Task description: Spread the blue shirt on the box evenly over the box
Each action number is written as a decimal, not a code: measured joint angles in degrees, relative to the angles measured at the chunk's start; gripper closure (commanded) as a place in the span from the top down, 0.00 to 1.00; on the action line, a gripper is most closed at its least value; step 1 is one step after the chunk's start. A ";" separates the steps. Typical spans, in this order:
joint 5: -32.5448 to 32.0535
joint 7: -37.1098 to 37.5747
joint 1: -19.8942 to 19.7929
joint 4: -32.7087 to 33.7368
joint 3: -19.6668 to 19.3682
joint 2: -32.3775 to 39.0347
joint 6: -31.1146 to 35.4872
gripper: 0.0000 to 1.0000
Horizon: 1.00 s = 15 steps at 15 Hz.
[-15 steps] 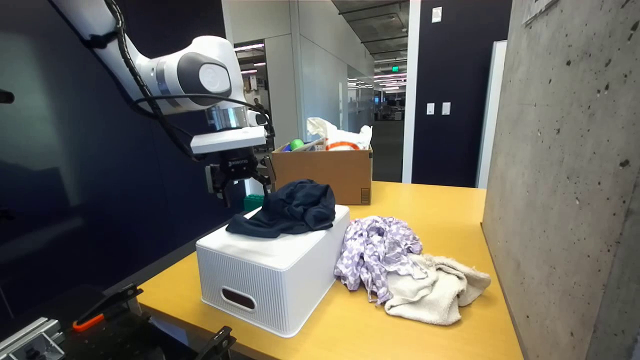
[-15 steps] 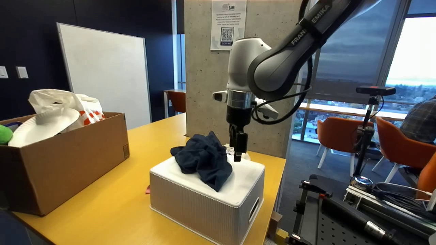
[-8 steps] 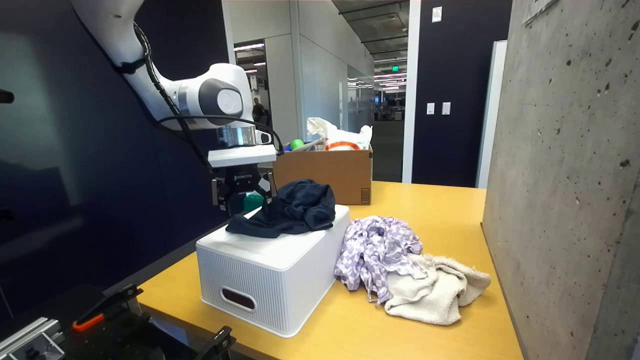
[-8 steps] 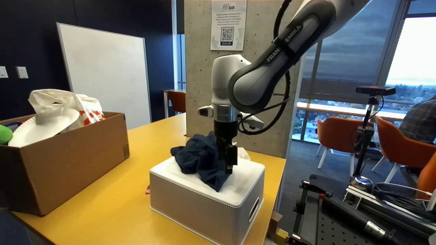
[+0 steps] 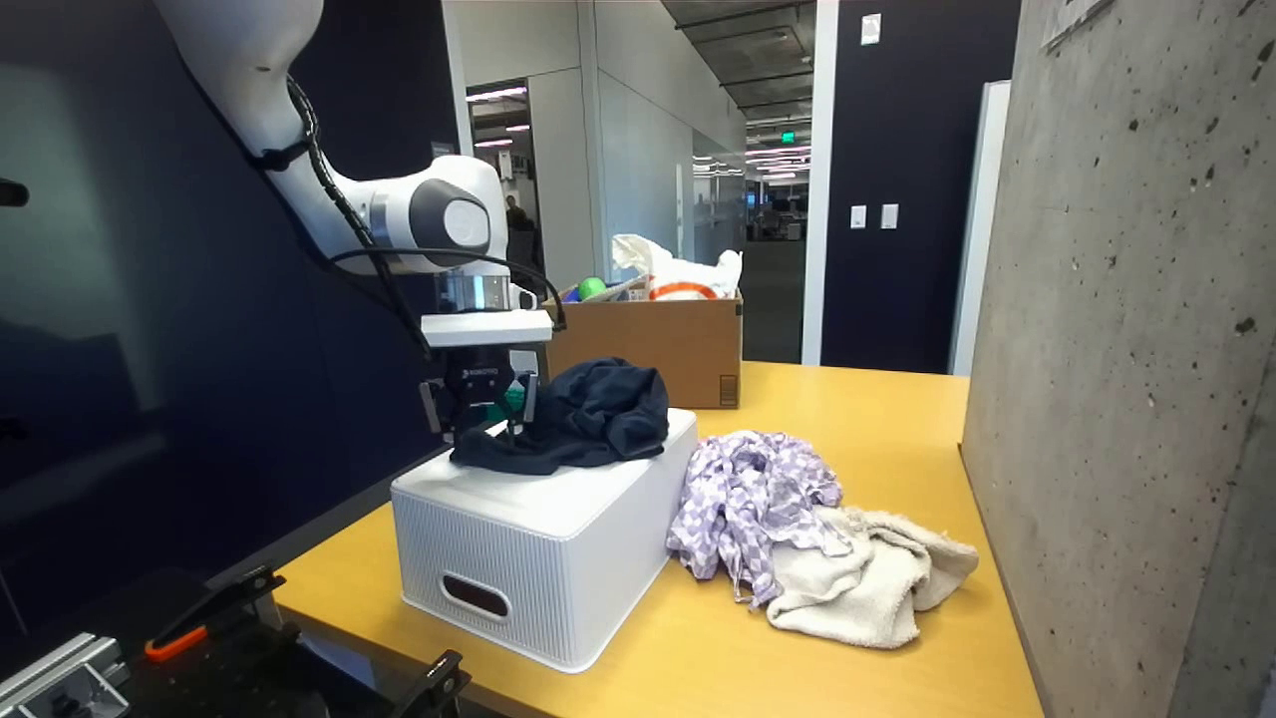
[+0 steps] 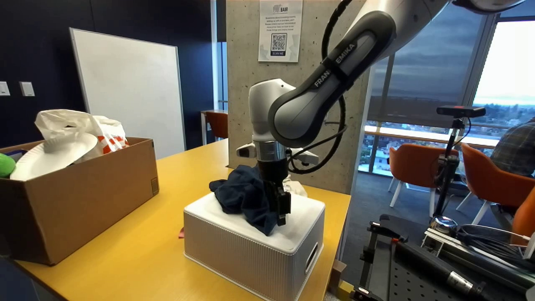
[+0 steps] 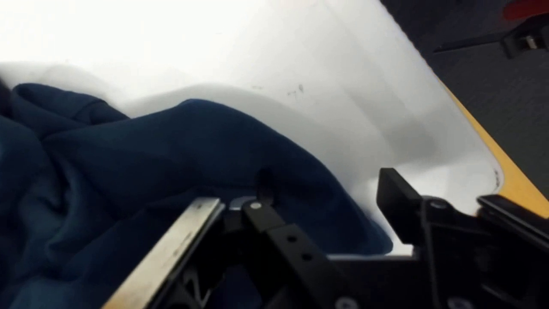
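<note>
The blue shirt (image 5: 598, 414), dark navy, lies bunched on top of the white box (image 5: 488, 558). In an exterior view, the shirt (image 6: 242, 196) covers the middle of the box lid (image 6: 292, 234). My gripper (image 5: 481, 436) points down at the shirt's edge near one long side of the box. In the wrist view, my gripper (image 7: 328, 189) is open. A flat flap of the shirt (image 7: 206, 141) lies between and under the fingers; one finger is over the fabric, the other (image 7: 396, 206) beyond its edge over bare lid. Contact with the fabric cannot be told.
A purple-and-white patterned cloth (image 5: 748, 499) and a beige cloth (image 5: 867, 588) lie on the table (image 5: 718, 668) beside the box. A filled cardboard box (image 5: 648, 349) stands behind. A concrete pillar (image 6: 250, 104) rises at the table's edge.
My gripper has come down from above the box to the shirt's edge, and its fingers stand somewhat closer together. The shirt and the box look unmoved.
</note>
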 measured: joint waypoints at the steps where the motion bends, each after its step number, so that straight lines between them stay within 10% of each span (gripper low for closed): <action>1: 0.00 -0.13 0.00 0.33 0.00 0.21 -0.49 0.27; 5: 0.00 -0.32 0.00 1.58 0.00 0.99 -1.27 0.01; 15: -0.54 -0.69 1.19 5.34 1.06 0.24 -4.75 0.01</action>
